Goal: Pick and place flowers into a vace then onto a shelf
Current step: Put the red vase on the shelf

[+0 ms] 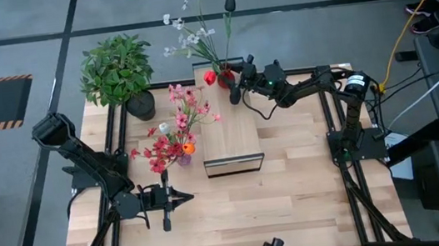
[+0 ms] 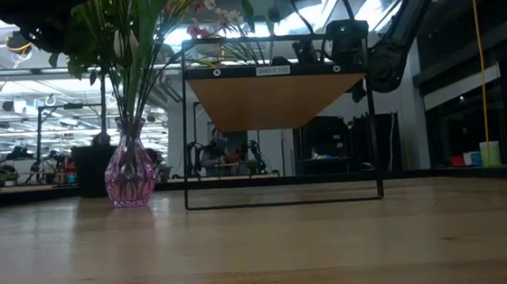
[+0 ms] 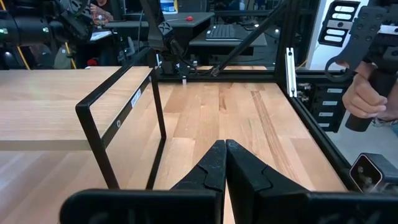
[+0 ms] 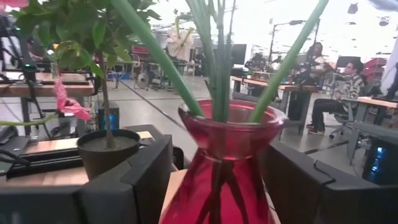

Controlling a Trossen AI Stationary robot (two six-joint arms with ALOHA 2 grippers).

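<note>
A red glass vase (image 1: 225,78) (image 4: 224,162) with green stalks (image 4: 217,62) and white blossoms (image 1: 191,26) is at the far end of the light-wood shelf (image 1: 229,134). My right gripper (image 1: 235,81) (image 4: 224,186) reaches in from the table's right, with one finger on each side of the vase. A pink vase (image 1: 183,157) (image 2: 130,174) full of pink and red flowers (image 1: 179,132) stands on the table left of the shelf. My left gripper (image 1: 187,197) (image 3: 225,155) waits shut near the table's near left, touching nothing. My right gripper has the red vase's body (image 4: 186,180) between its two part-open fingers (image 4: 143,180), below the flared rim. The fingers come in level from the table's right. The vase stays upright with its stalks rising above the fingers. Its base is hidden, so I cannot tell whether it rests on the shelf.
A bushy potted plant (image 1: 116,68) (image 4: 111,152) stands at the table's far left corner, close to the shelf's far end. Bare tabletop (image 1: 295,189) lies near and right of the shelf. A person's hand (image 3: 367,99) shows beyond the table's edge, and people sit in the room behind.
</note>
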